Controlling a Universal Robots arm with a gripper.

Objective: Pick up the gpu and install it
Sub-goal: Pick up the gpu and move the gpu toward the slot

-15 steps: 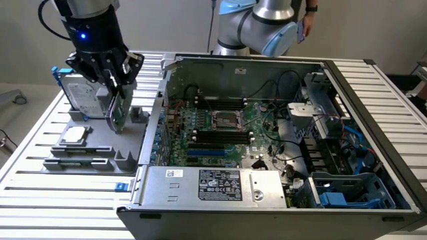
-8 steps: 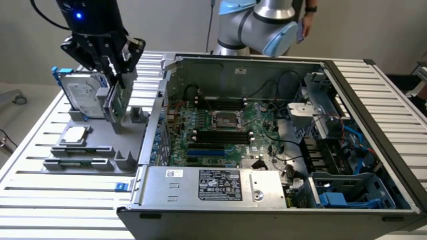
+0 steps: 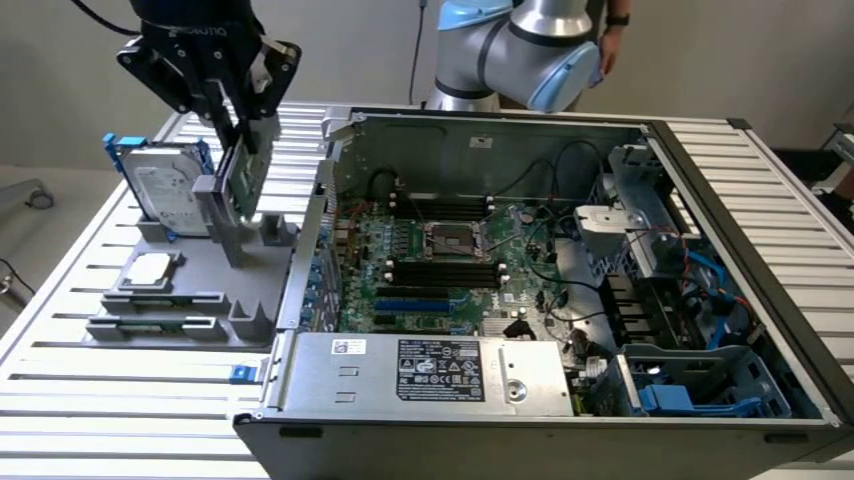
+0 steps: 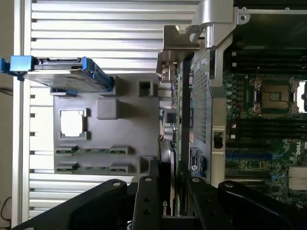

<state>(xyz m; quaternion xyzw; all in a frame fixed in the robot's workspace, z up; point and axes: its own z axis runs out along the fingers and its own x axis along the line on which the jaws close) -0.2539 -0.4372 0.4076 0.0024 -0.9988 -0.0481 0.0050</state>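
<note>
We have the tool pinching the gpu upright between the drive and the case wall, and we judge a tilt could snag its bracket there.

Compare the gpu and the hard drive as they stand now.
The gpu is a thin green card; the hard drive is a thicker silver block in a blue frame. The gripper clasps the gpu; the hard drive stands untouched in the grey holder. Both stand on edge.
</note>
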